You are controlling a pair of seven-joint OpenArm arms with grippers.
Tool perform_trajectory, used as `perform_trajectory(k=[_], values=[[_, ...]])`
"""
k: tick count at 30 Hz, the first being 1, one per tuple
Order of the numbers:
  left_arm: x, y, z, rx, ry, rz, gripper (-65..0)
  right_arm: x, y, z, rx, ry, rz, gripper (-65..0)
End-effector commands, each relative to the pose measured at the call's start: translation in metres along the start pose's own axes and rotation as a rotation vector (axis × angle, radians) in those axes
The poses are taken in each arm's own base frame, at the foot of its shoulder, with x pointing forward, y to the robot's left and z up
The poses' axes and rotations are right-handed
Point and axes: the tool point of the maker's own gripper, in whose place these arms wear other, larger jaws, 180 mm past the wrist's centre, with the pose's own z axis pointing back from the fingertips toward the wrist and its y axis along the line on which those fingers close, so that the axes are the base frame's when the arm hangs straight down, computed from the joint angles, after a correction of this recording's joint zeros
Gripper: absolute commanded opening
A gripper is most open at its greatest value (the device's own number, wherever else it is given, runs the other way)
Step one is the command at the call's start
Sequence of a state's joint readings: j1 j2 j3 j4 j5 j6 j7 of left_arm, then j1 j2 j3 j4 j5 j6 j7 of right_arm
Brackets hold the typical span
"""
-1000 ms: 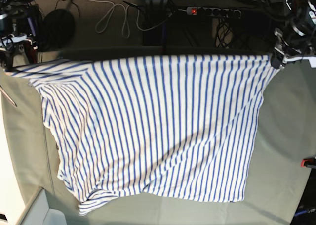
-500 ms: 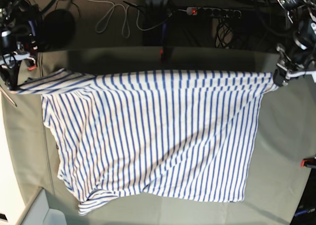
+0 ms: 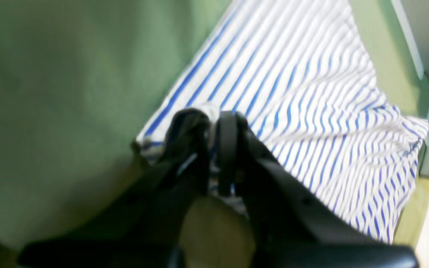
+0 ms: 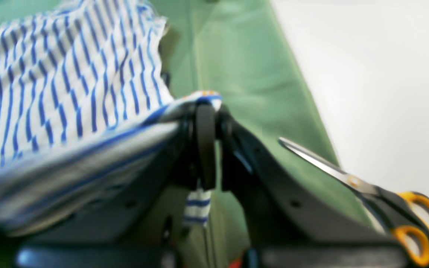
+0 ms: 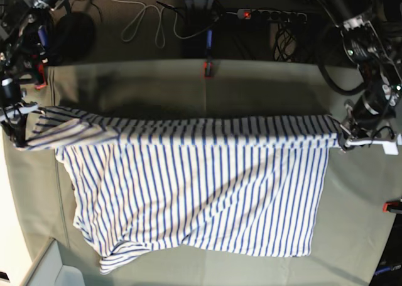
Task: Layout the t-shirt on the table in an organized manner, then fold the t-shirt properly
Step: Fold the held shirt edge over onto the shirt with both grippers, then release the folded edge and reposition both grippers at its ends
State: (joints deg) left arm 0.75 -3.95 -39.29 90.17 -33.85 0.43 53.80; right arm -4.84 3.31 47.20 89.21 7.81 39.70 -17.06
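Note:
The t-shirt (image 5: 195,185), white with thin blue stripes, lies spread on the grey-green table (image 5: 157,85). Its far edge is lifted and pulled taut between both grippers, hanging as a band over the rest of the shirt. At the right of the base view, my left gripper (image 5: 342,138) is shut on one corner of that edge. The left wrist view shows its fingers (image 3: 229,137) pinching the striped cloth (image 3: 311,93). My right gripper (image 5: 19,134) at the left is shut on the other corner, and its wrist view shows the hem (image 4: 203,98) clamped at its tips (image 4: 210,111).
Orange-handled scissors (image 4: 367,190) lie on the table beside the right gripper. A red clamp (image 5: 205,69) sits on the far table edge and another red piece (image 5: 392,205) at the right edge. A power strip (image 5: 270,14) and cables lie behind. A pale box (image 5: 56,270) stands at the near left corner.
Both grippers have carried the shirt's far edge toward the near side. More bare table now shows behind the shirt, and the held edge overlaps the body.

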Motion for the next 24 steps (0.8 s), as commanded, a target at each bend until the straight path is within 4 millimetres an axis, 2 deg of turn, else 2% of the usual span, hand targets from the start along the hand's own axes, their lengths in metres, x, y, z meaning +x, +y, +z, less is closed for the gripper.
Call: perform_trajectory(k=[1, 6, 12, 15, 20, 24], values=[[0.018, -0.01, -0.002, -0.018, -0.042, -0.009, -64.8, 0.026, -0.001, -0.007, 0.017, -0.079, 0.017, -65.0], [0.032, -0.019, -0.019, -0.009, -0.05, -0.011, -64.8, 0.029, 0.017, -0.034, 0.096, -0.064, 0.02, -65.0], [0.048, -0.033, -0.038, -0.034, -0.043, 0.022, -64.8, 0.035, 0.027, -0.065, 0.154, -0.051, 0.012, -65.0], [0.042, -0.047, -0.053, -0.051, 0.005, -0.005, -64.8, 0.035, 0.029, -0.079, 0.174, -0.034, 0.004, -65.0], [0.043, -0.056, -0.062, -0.061, 0.034, -0.033, -64.8, 0.036, 0.03, -0.091, 0.184, -0.025, -0.024, -65.0], [0.053, -0.054, -0.063, -0.056, -0.047, -0.035, -64.6, 0.038, 0.029, -0.093, 0.184, -0.028, -0.025, -65.0]])
